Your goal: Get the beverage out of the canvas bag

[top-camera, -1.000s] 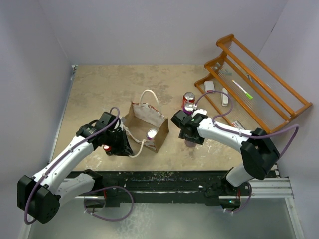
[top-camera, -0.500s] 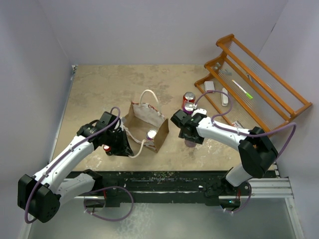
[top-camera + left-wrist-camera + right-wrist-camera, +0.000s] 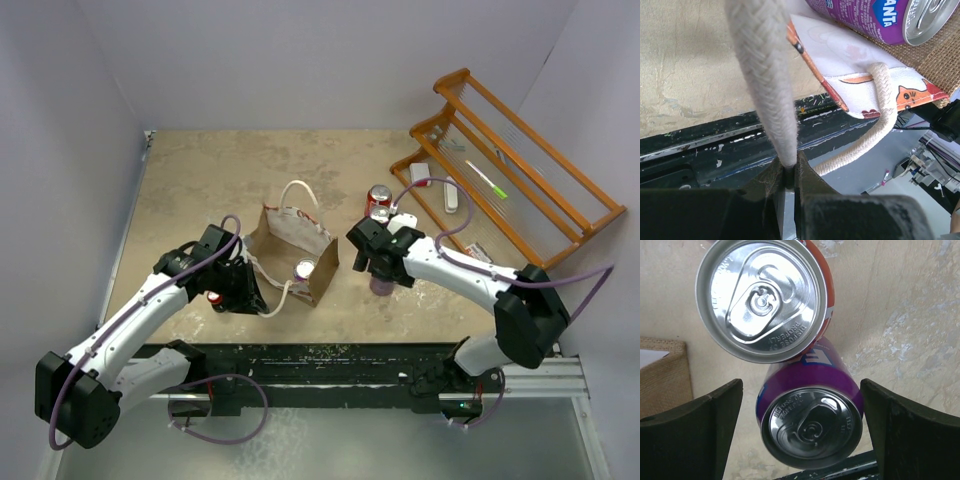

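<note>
The canvas bag (image 3: 290, 240) stands open at mid-table, tan sides and a white face with orange prints (image 3: 860, 75). One purple beverage can (image 3: 304, 270) (image 3: 880, 20) sits inside it. My left gripper (image 3: 243, 288) (image 3: 788, 169) is shut on the bag's white rope handle (image 3: 765, 75), pinching it at the near left of the bag. My right gripper (image 3: 380, 262) (image 3: 800, 390) is open, straddling a second purple can (image 3: 810, 422) (image 3: 381, 287) that stands upright on the table right of the bag, with gaps on both sides. A red can (image 3: 762, 297) stands just beyond it.
An orange wooden rack (image 3: 520, 170) leans at the right rear, with small white items (image 3: 452, 193) in front of it. A red can (image 3: 379, 195) and another can top (image 3: 381, 213) stand behind my right gripper. The bag's tan corner (image 3: 662, 375) lies left of my right fingers.
My right gripper opened and let go of the purple can, which now stands on the table; the arm shifted slightly. The left gripper and bag have not moved.
</note>
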Controlling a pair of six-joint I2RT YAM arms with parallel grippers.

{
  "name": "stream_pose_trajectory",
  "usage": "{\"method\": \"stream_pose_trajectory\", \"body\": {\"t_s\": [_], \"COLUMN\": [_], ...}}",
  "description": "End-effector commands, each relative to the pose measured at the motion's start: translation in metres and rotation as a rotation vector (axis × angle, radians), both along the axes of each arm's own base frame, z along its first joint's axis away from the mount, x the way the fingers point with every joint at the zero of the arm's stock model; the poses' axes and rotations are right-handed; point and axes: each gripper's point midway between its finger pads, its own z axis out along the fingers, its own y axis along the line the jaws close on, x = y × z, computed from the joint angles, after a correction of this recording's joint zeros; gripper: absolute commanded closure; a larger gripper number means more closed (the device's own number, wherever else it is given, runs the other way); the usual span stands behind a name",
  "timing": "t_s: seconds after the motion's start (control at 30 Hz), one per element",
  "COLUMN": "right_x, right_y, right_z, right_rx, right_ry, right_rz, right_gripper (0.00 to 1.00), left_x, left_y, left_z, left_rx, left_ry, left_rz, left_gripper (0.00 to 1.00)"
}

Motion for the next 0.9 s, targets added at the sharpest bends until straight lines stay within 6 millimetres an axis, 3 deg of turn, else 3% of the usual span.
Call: {"method": "stream_pose_trajectory", "body": {"t_s": [0.0,0.27,0.47,0.73,0.8,0.87], "right_x": [0.004,-0.018,-0.02,-0.003,0.006,0.017], "right_y": [0.0,-0.003,0.009,-0.005,0.001,0.016], "right_z": [0.016,0.009,0.032,0.09,0.11,0.141], "right_rx": [0.025,0.108,0.245,0.159,0.134,0.145], "right_ry": [-0.041,-0.028,-0.128,-0.284,-0.315,-0.366], "right_rz": [0.007,0.032,0.136,0.218,0.287,0.371], "right_gripper": [0.0,0.0,0.0,0.0,0.0,0.0], "left_x": [-0.002,-0.003,-0.002,0.0,0.001,0.002], "left_y": [-0.003,-0.003,-0.004,-0.006,-0.006,-0.007], "left_z": [0.003,0.002,0.0,0.001,0.001,0.002], "left_rx": [-0.032,-0.035,-0.034,-0.037,-0.038,-0.039], "left_ry": [-0.005,-0.001,0.0,-0.004,-0.006,-0.009], "left_rz": [-0.001,-0.007,-0.016,-0.03,-0.032,-0.033], "left_gripper": [1.0,1.0,1.0,1.0,1.0,1.0]}}
